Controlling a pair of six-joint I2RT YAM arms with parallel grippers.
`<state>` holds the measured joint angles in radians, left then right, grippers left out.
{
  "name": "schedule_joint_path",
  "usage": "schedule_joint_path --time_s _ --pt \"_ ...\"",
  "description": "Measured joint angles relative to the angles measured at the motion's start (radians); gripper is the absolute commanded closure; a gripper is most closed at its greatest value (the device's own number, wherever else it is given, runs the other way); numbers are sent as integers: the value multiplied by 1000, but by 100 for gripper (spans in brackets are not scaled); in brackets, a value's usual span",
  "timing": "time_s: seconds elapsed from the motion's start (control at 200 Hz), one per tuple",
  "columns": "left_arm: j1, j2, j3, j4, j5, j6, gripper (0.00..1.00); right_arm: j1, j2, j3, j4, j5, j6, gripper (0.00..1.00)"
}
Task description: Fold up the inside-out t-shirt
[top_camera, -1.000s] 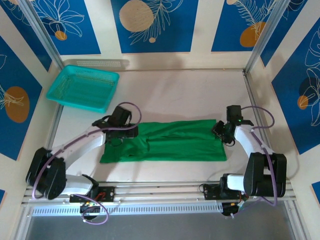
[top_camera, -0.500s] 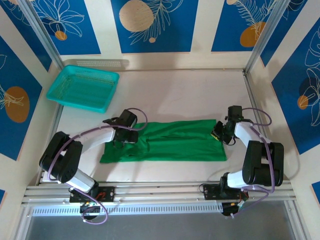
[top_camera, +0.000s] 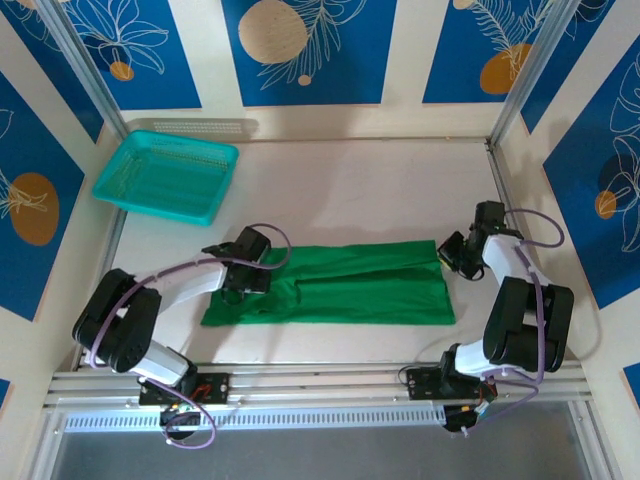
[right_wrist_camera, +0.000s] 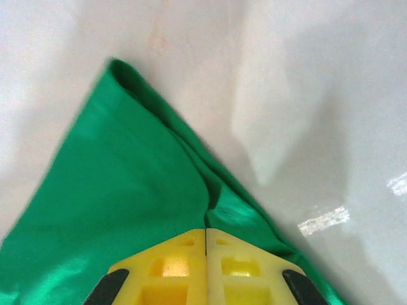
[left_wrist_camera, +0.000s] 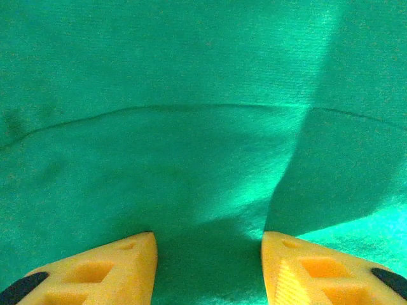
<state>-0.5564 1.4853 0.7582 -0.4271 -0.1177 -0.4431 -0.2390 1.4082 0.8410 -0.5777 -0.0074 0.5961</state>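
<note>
white worktop (top_camera: 360, 180) walled by blue flowered panels (top_camera: 305, 50), a teal basket (top_camera: 165, 178) at its far left corner. the green shirt (top_camera: 350, 290) lies flat in a long band across the near middle, between the two arms. the left claw (left_wrist_camera: 208, 254) hangs open over the shirt's left part, fingers spread, cloth under the gap. the right claw (right_wrist_camera: 205, 236) is closed, pinching the shirt's right edge near its far corner.
</note>
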Motion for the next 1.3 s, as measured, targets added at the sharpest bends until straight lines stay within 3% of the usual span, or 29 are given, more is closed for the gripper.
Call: schedule_joint_path --time_s 0.06,0.185,0.335,0.605,0.77,0.911,1.066,1.296 --pt "2 -11 -8 -1 0 0 52 1 -10 3 0 5 3 100" --pt "8 -41 -24 -5 0 0 52 -8 14 -34 13 7 20 80" --pt "13 -91 -27 -32 10 0 51 -24 109 -66 0 4 37 69" --pt "13 -198 5 -86 80 -3 51 24 10 -28 -59 53 36 67" --pt "13 -157 27 -24 148 61 49 198 -101 4 -43 24 43 65" --pt "13 -35 45 2 152 114 48 304 -143 -66 29 2 146 60" --pt "15 -25 -34 99 215 107 42 286 -103 -196 77 -7 235 60" --pt "16 -23 -67 122 283 90 41 239 -23 -197 173 -7 225 61"
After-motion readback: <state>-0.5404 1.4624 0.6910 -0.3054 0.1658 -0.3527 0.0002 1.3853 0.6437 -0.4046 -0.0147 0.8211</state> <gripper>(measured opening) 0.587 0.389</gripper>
